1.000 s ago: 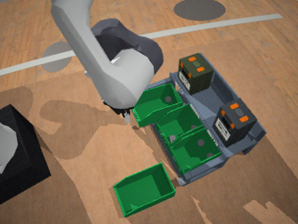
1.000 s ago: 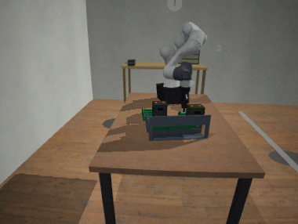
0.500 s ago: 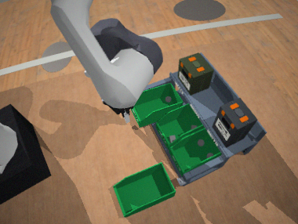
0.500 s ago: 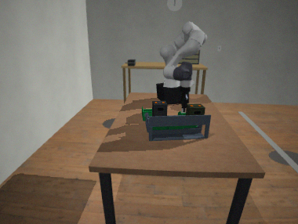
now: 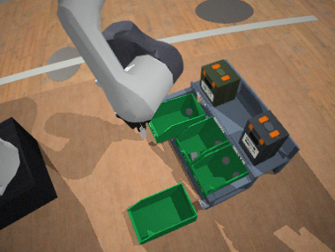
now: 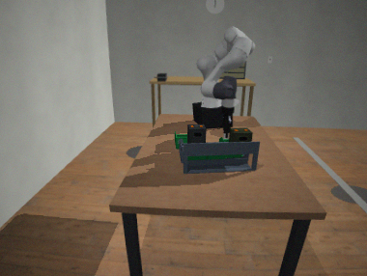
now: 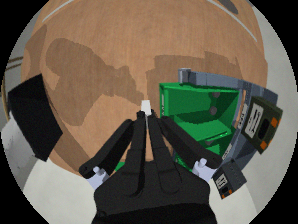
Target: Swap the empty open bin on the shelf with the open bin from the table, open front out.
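An empty green bin (image 5: 162, 212) stands on the table in front of the grey shelf (image 5: 234, 132). A second green bin (image 5: 178, 116) with a grey part in it sits tilted at the shelf's far end place. Its open front sticks out past the shelf's front edge. It also shows in the wrist view (image 7: 196, 112). My gripper (image 5: 142, 132) is shut, fingers pressed together (image 7: 145, 115), just at the outer front of this tilted bin. I cannot tell if the fingertips touch it. Nothing is between the fingers.
Two more green bins (image 5: 203, 138) (image 5: 220, 169) with parts stand in the shelf's front row. Two dark boxes with orange marks (image 5: 219, 82) (image 5: 264, 137) stand on the shelf's rear part. A black block (image 5: 22, 176) stands at the table's left.
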